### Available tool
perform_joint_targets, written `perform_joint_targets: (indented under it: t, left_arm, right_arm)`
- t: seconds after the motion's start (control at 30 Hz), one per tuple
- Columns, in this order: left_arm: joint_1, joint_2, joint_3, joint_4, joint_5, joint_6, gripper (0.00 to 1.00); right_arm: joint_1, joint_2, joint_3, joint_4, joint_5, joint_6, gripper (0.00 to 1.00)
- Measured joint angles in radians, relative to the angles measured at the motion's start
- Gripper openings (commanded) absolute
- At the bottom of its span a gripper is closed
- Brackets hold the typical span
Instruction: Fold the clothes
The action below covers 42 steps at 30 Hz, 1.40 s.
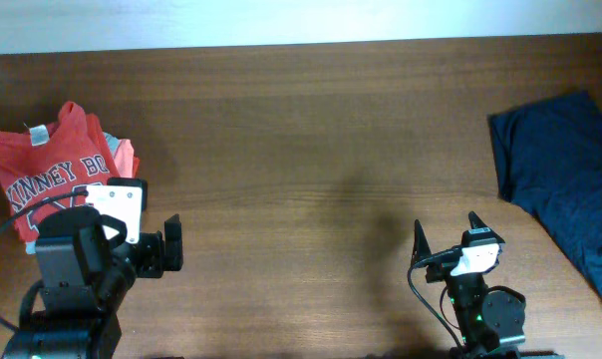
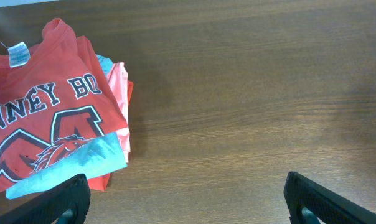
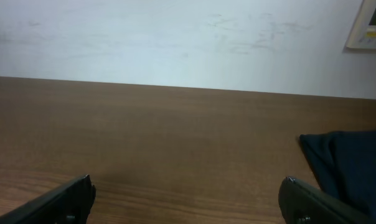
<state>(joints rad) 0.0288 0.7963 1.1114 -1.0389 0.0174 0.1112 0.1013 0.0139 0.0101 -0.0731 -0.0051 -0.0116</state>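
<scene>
Orange-red T-shirt (image 1: 52,165), folded, on top of a small stack at far left of wooden table (image 1: 301,130). White-and-navy chest lettering face up, white neck tag (image 2: 18,54) toward far edge. Beneath it, per left wrist view: light blue shirt (image 2: 82,165) poking out at near right corner, pink shirt (image 2: 121,93) showing along right edge. Stack's left side cut off by frame edge in both views.

Navy T-shirt (image 1: 570,189) unfolded, rumpled, at far right, running off right frame edge; well apart from stack. Between the two, a broad stretch of wood across full table depth.

Left gripper (image 2: 188,202) at near right corner of stack, fingers spread wide, nothing between them. Left finger over stack's corner in wrist view, contact not discernible.

Right gripper (image 1: 448,234) near front edge, left of navy shirt and apart from its hem; fingers likewise parted, empty.

Far table edge straight against pale wall (image 3: 175,37); wall panel (image 3: 370,25) at upper right of right wrist view.
</scene>
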Motion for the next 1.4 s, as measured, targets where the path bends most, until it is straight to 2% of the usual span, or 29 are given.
perform_joint_targets:
  t: [1.2, 1.4]
  left_arm:
    - [0.000, -0.001, 0.000, -0.014, 0.000, 0.000, 0.99]
    - [0.000, -0.079, -0.040, -0.072, 0.000, 0.000, 0.99]
  right_arm:
    - [0.000, 0.000, 0.000, 0.000, 0.000, 0.000, 0.99]
    - [0.000, 0.000, 0.000, 0.000, 0.000, 0.000, 0.99]
